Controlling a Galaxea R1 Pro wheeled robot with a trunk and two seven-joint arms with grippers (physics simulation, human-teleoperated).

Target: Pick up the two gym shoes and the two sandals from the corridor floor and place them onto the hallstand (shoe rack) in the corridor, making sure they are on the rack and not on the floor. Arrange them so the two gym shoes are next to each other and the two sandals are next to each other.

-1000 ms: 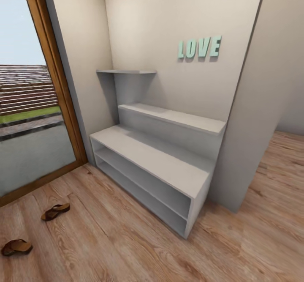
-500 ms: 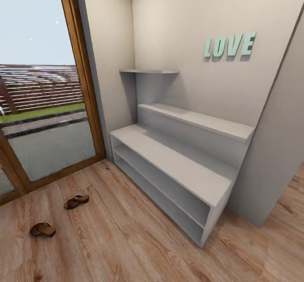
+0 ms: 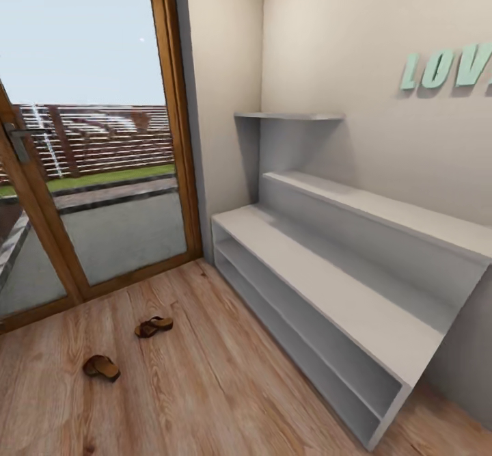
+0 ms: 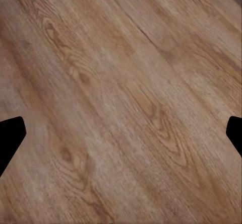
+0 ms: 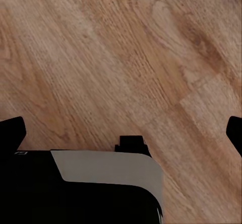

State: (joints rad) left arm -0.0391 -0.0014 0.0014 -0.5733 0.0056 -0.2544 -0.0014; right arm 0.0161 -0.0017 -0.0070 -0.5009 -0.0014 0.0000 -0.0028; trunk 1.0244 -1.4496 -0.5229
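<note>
Although they look like leather, the two dark brown open sandals with tan insoles, one nearer the glass door (image 3: pixel 154 326) and one further out on the planks (image 3: pixel 101 367), are judged light, flat and somewhat flexible, with little to slip on; a pinch across a strap or along the sole edge near the middle seems the safest hold. Both lie on the warm brown wood-plank corridor floor (image 3: pixel 205 387), close together but apart, near the wood-framed glass door (image 3: pixel 102 169). The wide light-grey hallstand with two low open cubbies and stepped shelves (image 3: pixel 328 285) stands against the wall, its shelves bare.

In the left wrist view, the left tool (image 4: pixel 121 133) has its dark fingertips spread to the picture's edges, so it is agape and empty above bare planks. The right tool (image 5: pixel 121 128) is likewise spread wide and holds nothing, hanging over planks and part of the robot's own dark-and-grey body (image 5: pixel 101 183). Neither sandal lies between or near either tool's fingers; both appear well apart from them.
</note>
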